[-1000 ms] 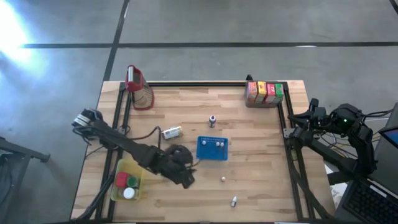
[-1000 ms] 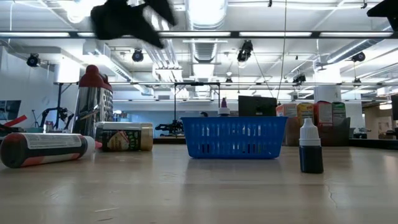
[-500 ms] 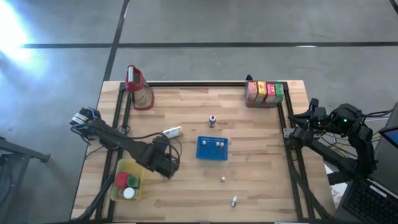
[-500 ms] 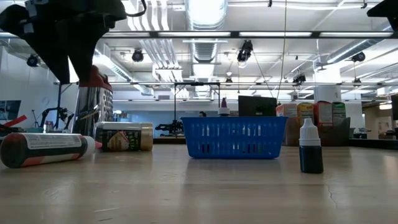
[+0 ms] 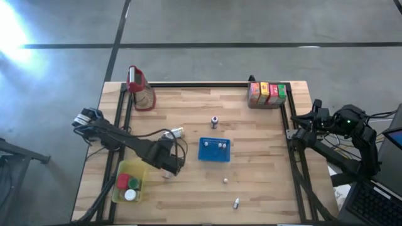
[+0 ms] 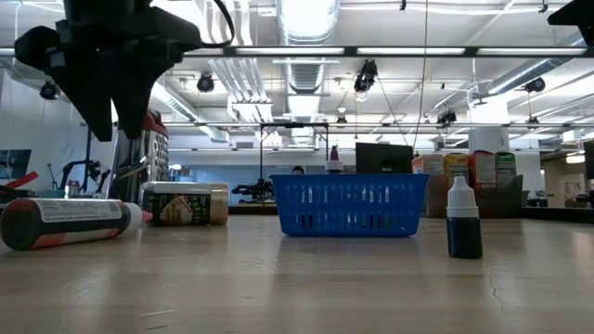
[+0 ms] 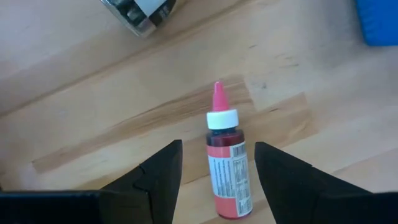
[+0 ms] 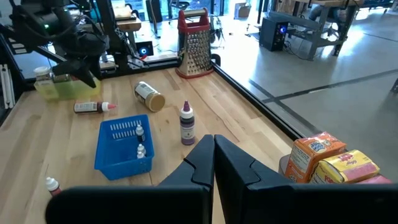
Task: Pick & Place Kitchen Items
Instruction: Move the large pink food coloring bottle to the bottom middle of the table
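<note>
The left tool [image 7: 216,171], fingers apart and empty, hangs over a red bottle [image 7: 227,171] lying on the bench [image 5: 264,188] at lower left. The right tool [image 8: 214,163] is closed at the right edge.

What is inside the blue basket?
Three tiny white-capped bottles stand inside the blue basket. Nothing smaller can be seen at the bottom from above; from the side, the basket's wall hides its inside.

Wooden table [image 5: 264,188]; blue basket [image 5: 214,150]; grater [image 5: 139,88]; red-capped bottle [image 7: 226,168] lying flat.
</note>
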### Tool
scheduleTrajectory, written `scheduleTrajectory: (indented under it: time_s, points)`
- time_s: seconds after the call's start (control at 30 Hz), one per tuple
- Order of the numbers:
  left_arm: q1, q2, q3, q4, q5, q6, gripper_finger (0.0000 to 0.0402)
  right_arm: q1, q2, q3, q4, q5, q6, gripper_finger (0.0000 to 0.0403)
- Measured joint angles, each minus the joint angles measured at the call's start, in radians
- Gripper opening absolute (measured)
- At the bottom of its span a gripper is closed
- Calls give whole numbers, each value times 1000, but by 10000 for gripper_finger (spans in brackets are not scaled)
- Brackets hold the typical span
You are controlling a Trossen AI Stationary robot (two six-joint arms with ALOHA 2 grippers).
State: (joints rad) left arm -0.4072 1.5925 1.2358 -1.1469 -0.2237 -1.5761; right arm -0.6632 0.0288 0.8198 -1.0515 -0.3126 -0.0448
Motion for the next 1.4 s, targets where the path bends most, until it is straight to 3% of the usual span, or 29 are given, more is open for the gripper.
scheduleTrajectory:
  time_s: [0.3,0.5,0.7,1.4]
  points:
    - [46,2,-51,30,102,82,214,0,0,0,0,0,0,8]
    - [56,3,-144,186,169,39,230,0,0,0,0,0,0,8]
    - [57,3,-229,339,184,26,232,0,0,0,0,0,0,8]
    - [58,1,-389,559,197,-14,221,0,0,0,0,0,0,8]
